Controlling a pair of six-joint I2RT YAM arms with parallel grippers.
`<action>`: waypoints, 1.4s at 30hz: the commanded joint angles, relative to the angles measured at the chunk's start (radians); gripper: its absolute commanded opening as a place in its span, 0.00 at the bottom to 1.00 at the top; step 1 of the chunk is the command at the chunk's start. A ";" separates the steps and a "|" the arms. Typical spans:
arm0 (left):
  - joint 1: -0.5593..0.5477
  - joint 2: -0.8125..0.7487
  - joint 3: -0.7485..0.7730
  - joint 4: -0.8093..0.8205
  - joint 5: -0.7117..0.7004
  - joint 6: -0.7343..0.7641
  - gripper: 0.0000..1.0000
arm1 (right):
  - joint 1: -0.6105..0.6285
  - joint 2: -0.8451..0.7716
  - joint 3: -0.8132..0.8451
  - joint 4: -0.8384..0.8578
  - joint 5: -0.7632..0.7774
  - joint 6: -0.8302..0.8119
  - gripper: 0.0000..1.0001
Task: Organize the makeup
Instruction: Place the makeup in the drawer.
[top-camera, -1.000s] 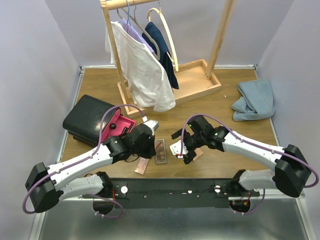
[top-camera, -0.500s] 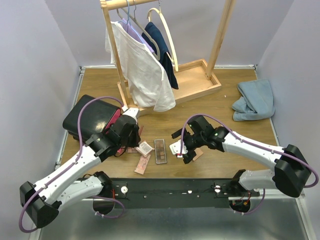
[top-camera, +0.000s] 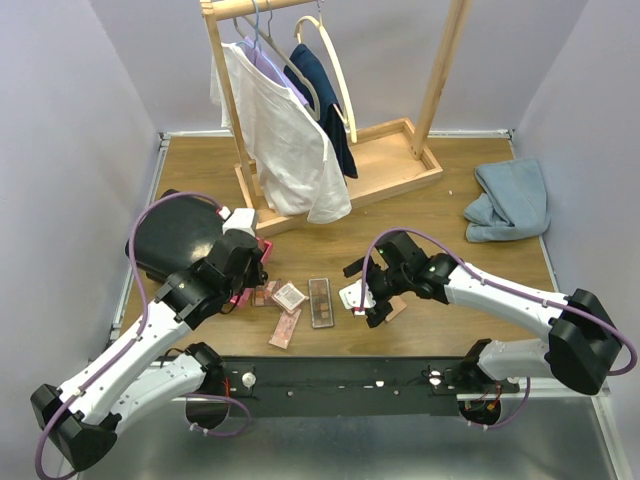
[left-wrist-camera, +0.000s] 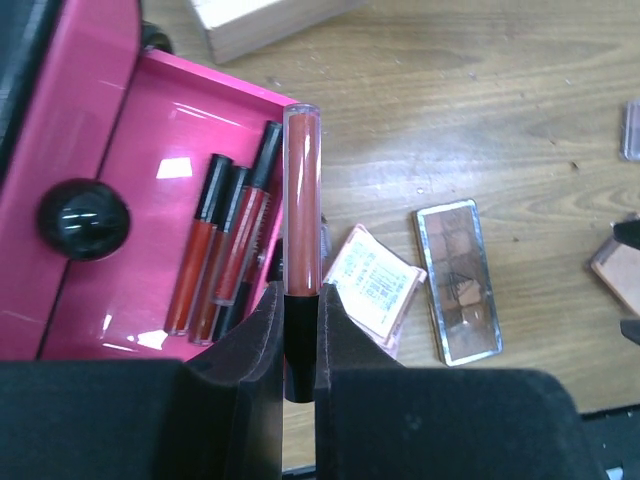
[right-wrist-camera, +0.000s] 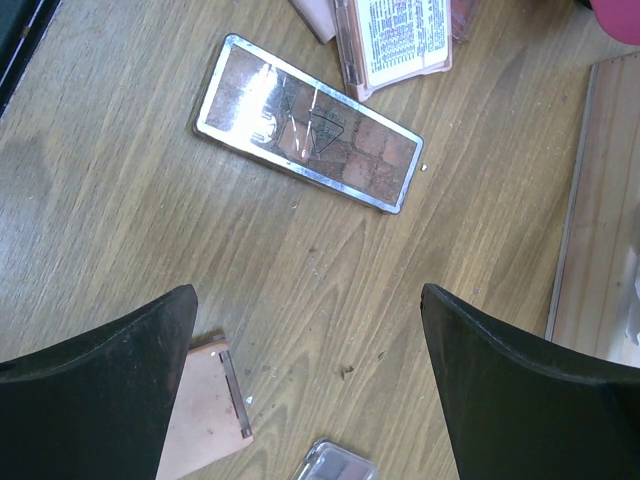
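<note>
My left gripper (left-wrist-camera: 300, 295) is shut on the black cap of a slim dark-red tube (left-wrist-camera: 301, 195), which hangs over the right edge of the open pink drawer (left-wrist-camera: 150, 110). Three similar tubes (left-wrist-camera: 225, 240) lie in that drawer. On the wood beside it lie a labelled square compact (left-wrist-camera: 375, 288) and a brown eyeshadow palette (left-wrist-camera: 458, 280). My right gripper (right-wrist-camera: 305, 300) stands open just above bare wood. A peach compact (right-wrist-camera: 215, 410) lies by its left finger, and the palette (right-wrist-camera: 308, 122) lies beyond it. From above, the left gripper (top-camera: 245, 268) is at the drawer and the right gripper (top-camera: 372, 305) is right of the palettes.
The black case (top-camera: 170, 240) sits at the left. A clothes rack with a wooden base (top-camera: 390, 165) and a hanging white shirt (top-camera: 285, 130) stands at the back. A blue cloth (top-camera: 512, 200) lies at the far right. A pink palette (top-camera: 285, 328) lies near the front edge.
My left arm has swung left and back with the tube, from over the palettes to the pink drawer. The right arm has not moved.
</note>
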 joint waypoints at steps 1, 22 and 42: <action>0.024 -0.020 -0.012 -0.015 -0.082 -0.019 0.00 | -0.003 0.007 -0.028 0.021 0.012 0.009 1.00; 0.141 0.045 -0.042 0.014 -0.109 0.004 0.00 | -0.004 0.008 -0.031 0.023 0.013 0.004 1.00; 0.167 0.034 -0.038 0.011 -0.106 0.001 0.63 | -0.004 0.010 -0.031 0.023 0.012 0.004 1.00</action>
